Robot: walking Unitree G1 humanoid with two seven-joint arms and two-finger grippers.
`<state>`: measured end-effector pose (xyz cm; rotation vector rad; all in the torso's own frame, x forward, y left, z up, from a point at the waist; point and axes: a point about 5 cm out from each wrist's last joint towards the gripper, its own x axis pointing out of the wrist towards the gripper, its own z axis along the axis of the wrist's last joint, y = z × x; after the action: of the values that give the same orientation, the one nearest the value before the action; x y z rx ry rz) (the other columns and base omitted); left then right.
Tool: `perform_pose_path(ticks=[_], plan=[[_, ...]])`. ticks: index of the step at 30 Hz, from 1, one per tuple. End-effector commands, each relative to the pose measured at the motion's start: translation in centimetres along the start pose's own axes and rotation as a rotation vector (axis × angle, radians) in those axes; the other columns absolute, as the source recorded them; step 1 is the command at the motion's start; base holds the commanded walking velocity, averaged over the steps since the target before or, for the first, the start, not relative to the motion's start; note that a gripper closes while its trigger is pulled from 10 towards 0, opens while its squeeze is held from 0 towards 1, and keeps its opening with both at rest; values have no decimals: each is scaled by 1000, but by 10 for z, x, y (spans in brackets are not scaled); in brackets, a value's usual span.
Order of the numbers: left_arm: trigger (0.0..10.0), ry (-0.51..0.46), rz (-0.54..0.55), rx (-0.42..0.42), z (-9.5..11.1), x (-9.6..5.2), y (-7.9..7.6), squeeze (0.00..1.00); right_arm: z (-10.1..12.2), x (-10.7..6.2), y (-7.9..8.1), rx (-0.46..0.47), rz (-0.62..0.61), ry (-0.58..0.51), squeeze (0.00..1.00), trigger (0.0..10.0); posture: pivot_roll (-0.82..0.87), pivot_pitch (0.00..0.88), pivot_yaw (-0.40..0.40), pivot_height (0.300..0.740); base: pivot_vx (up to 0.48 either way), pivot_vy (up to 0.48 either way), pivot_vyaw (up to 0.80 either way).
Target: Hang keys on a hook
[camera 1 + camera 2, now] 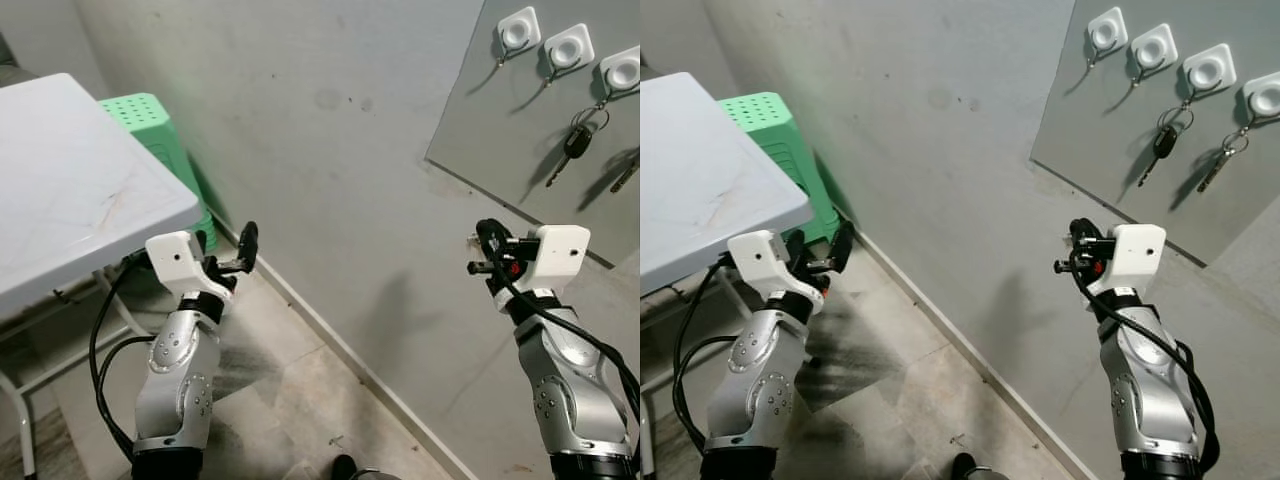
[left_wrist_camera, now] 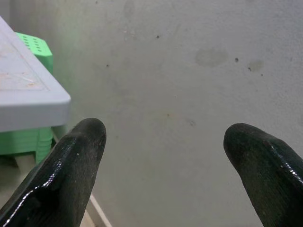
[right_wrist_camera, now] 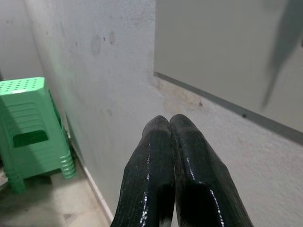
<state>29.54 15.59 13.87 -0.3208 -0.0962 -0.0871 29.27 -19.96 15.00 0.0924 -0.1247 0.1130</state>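
both claws are raised toward the grey wall: the right gripper (image 3: 170,125) has its two black fingers pressed together with nothing between them, and the left gripper (image 2: 163,142) has its fingers spread wide apart, beside the white table (image 1: 60,200) and green stool (image 1: 150,120). farther off, on the wall board (image 1: 1140,200), a black-headed key (image 1: 1162,143) on a ring hangs from the third white hook (image 1: 1207,70), and a slimmer metal key (image 1: 1217,165) from the hook (image 1: 1265,97) next to it.

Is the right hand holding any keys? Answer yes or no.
No. The right hand has its two black fingers pressed together with nothing between them.
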Motion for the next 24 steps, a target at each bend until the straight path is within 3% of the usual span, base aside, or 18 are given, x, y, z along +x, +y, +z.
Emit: perform_pose_path(ticks=[1, 10, 24], plan=[[10000, 8, -1, -14, -1, 0, -3, 0, 7, 0, -2, -16, 2, -27, 0, 10000, -27, 122, -61, 740, 0, 0, 0], [10000, 16, -4, -15, -4, 0, -4, 0, 7, -1, -2, -18, 9, -27, 0, 10000, -28, 116, -66, 740, 0, 140, 0], [10000, 8, 9, -21, -4, -3, -4, 0, 9, -1, -3, -20, 17, -27, 0, 10000, -32, 124, -73, 740, 0, 0, 0]])
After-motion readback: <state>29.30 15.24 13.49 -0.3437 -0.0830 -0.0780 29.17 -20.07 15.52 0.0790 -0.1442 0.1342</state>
